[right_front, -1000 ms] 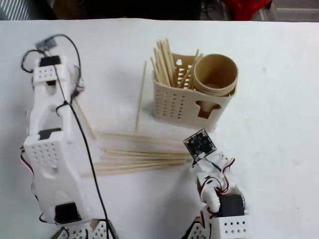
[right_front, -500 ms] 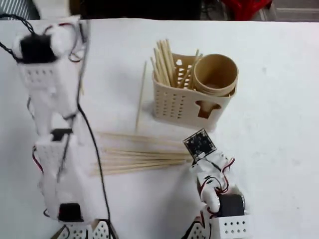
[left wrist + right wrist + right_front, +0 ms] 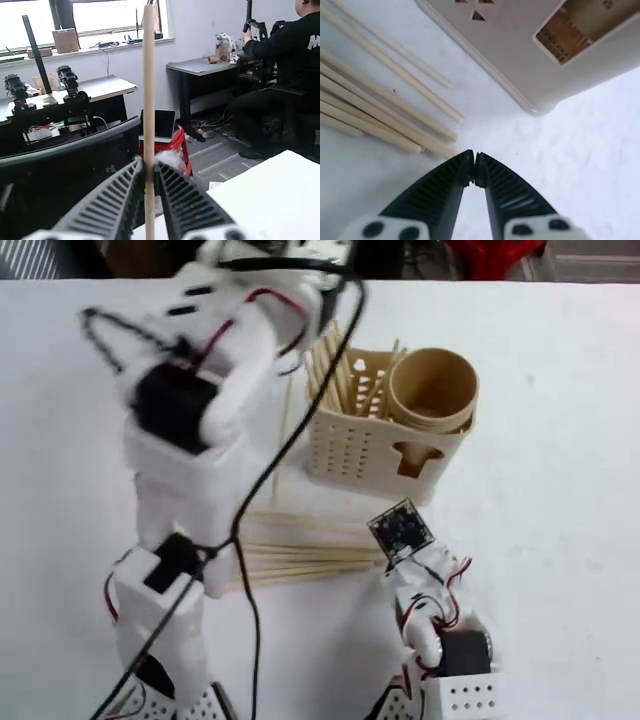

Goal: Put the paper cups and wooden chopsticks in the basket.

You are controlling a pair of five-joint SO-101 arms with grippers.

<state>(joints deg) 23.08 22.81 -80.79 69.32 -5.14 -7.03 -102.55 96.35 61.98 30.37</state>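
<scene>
Surface (image 3: 540, 490): is being left with loose chopsticks (image 3: 300, 555) lying in a fan between the two arms, so the task is judged unfinished.
Left arm (image 3: 190, 440): is being raised off the left side of the surface and swung across toward the basket; a second ago it was lying low along that edge.
Basket (image 3: 360, 445): is being kept where it was, standing on the surface with standing chopsticks (image 3: 330, 365) in one compartment.
Right arm (image 3: 430, 590): is being held unmoved over the second; the right jaws are being kept pressed together on nothing, just above the surface, near the ends of the loose chopsticks and one corner of the basket.
Paper cup (image 3: 432, 390): is being held by the basket, upright in the other compartment, unchanged.
Held chopstick (image 3: 148, 90): is being gripped upright by the left jaws, which are closed snugly on its lower part; the swing suggests one more stick is being carried for a drop into the basket.
Hidden, arm: part of the fan and the surface beside the basket are being covered by the left arm in the high view.
Hidden, stick: the held chopstick's lower end is being cut off in the left wrist view, and its place relative to the basket's rim cannot be told.
</scene>
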